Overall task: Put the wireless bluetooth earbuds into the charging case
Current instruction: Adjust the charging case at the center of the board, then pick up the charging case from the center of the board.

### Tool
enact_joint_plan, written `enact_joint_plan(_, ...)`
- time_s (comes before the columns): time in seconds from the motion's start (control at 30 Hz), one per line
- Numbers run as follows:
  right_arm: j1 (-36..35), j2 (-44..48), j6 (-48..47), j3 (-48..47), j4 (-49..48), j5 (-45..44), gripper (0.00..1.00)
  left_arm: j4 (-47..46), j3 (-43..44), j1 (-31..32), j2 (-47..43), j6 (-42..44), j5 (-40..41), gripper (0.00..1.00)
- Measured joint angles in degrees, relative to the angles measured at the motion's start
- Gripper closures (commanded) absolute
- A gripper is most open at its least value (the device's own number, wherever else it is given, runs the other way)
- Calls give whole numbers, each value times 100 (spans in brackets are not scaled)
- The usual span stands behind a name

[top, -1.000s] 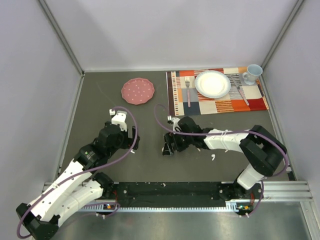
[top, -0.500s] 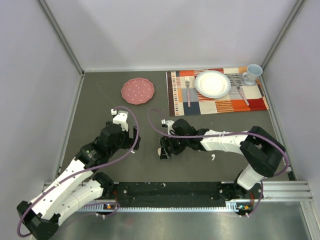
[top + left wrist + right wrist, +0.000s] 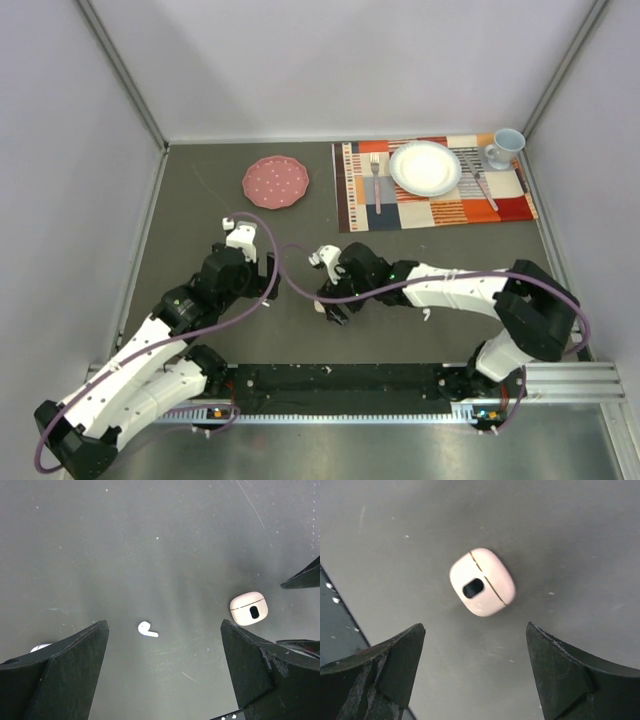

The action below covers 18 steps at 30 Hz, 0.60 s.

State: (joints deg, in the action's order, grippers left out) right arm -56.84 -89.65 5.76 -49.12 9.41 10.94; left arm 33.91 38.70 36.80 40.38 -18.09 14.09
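Note:
A closed pale charging case (image 3: 481, 582) with a dark oval slot lies on the grey table just ahead of my right gripper (image 3: 475, 627), which is open and empty above it. In the left wrist view the case (image 3: 248, 608) lies to the right, and one white earbud (image 3: 147, 629) lies on the table between the tips of my open, empty left gripper (image 3: 164, 625). A second white piece (image 3: 40, 647) peeks out behind the left finger. In the top view another earbud (image 3: 427, 315) lies beside the right arm. My right gripper (image 3: 333, 303) hides the case there; my left gripper (image 3: 265, 283) is close to its left.
A pink plate (image 3: 276, 182) lies at the back left. A striped placemat (image 3: 430, 205) at the back right carries a white plate (image 3: 425, 167), a fork (image 3: 376, 175) and cutlery; a blue mug (image 3: 505, 147) stands beside it. Grey walls enclose the table.
My right gripper has turned almost in place, and now hangs over the case. The left arm has hardly moved.

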Motion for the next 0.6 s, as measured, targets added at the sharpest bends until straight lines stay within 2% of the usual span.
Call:
enact_joint_plan(0.07,0,267,-485,162,-87,-258,12,13,0,0,-57,-7,52,1)
enact_joint_plan(0.23,59,1021,-1589,960,-837,-396,11,76,0,0,-396,-48,293,1)
enact_joint_plan(0.43,686,1067,-2404,1287,-1552,426,13,107,0,0,-909,-136,627,1)
enact_joint_plan(0.6,789,710,-2874,1259,-2094,1220,19,107,-4,0,-1137,-162,780,1)
